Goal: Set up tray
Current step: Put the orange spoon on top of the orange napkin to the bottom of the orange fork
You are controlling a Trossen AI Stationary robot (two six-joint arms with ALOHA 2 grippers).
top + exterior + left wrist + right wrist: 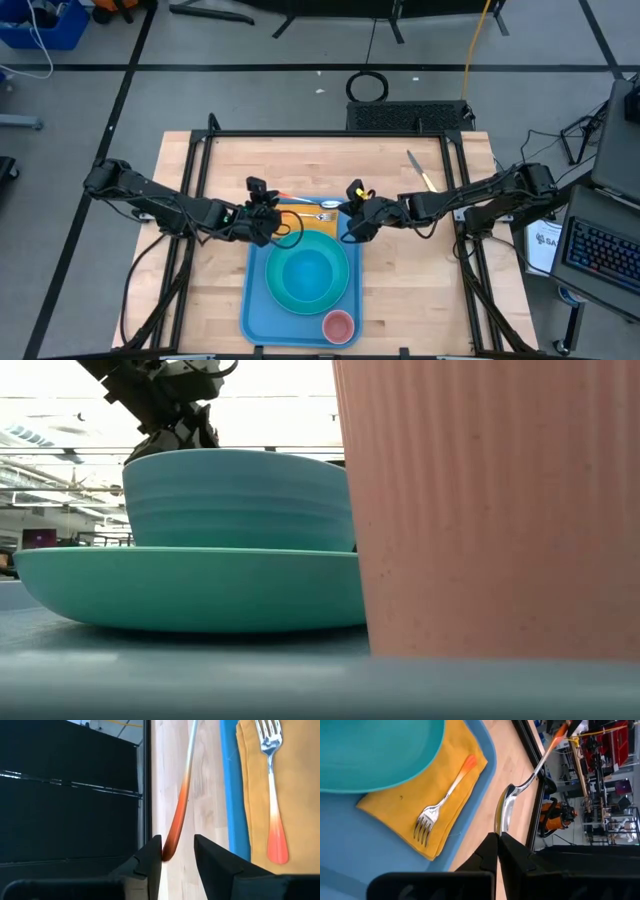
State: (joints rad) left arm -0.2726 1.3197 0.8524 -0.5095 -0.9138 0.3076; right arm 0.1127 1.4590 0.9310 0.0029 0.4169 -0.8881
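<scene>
The light-blue tray (pixel 258 300) carries a turquoise plate (pixel 280 300) with a bowl (pixel 305 272), a pink cup (pixel 338 325) and an orange-yellow napkin (pixel 405 805). A fork (pixel 442 797) lies on the napkin. A spoon (pixel 305 201) with an orange handle stretches between my two grippers above the tray's far rim. My right gripper (pixel 498 840) is shut on its bowl end. My left gripper (pixel 177 850) is open, its fingers on either side of the handle's orange end (pixel 172 832). My left gripper has the spoon handle's orange tip (pixel 166 851) right beside one open finger (pixel 152 857); whether they touch, I cannot tell. My right gripper pinches the tip of the spoon's silver bowl (pixel 501 822) between its two fingers. It comes from the table's right, in line with the spoon. The spoon stretches straight away from the fingers, handle (pixel 559 734) toward the left gripper.
A knife (pixel 421 170) lies on the wooden table at the far right. In the low view the cup (pixel 490 510) fills the right half, with the bowl (pixel 240 500) and plate (pixel 190 585) behind it. Black frame rails (pixel 330 135) border the table.
</scene>
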